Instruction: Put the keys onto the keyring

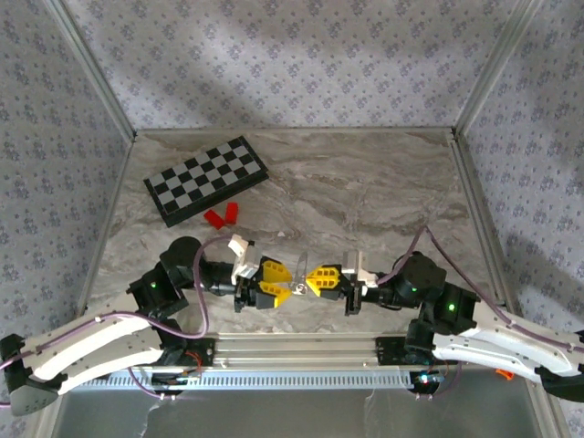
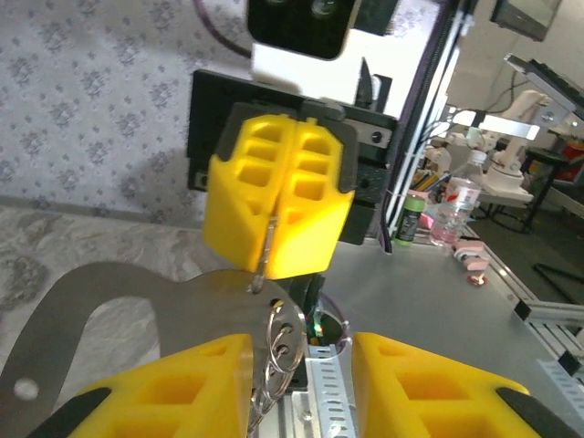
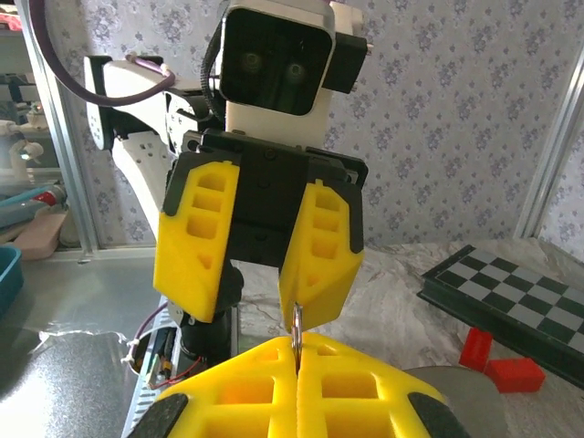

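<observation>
- Marbled counter (image 1: 365, 192) beneath both arms.
- Right jaws: clamped together on keyring (image 3: 297, 319), which protrudes beyond their tips.
- Left jaws: apart, facing the opposite pair, keyring's free end between them.

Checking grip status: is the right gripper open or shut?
Shut: on the right gripper, yellow pads meet with no gap, pinching a thin metal ring.

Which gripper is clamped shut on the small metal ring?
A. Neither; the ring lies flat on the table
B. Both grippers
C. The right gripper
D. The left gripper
C: the right gripper has its yellow fingers pressed together with the metal ring poking out between them, while the left gripper facing it has its fingers well apart.
</observation>
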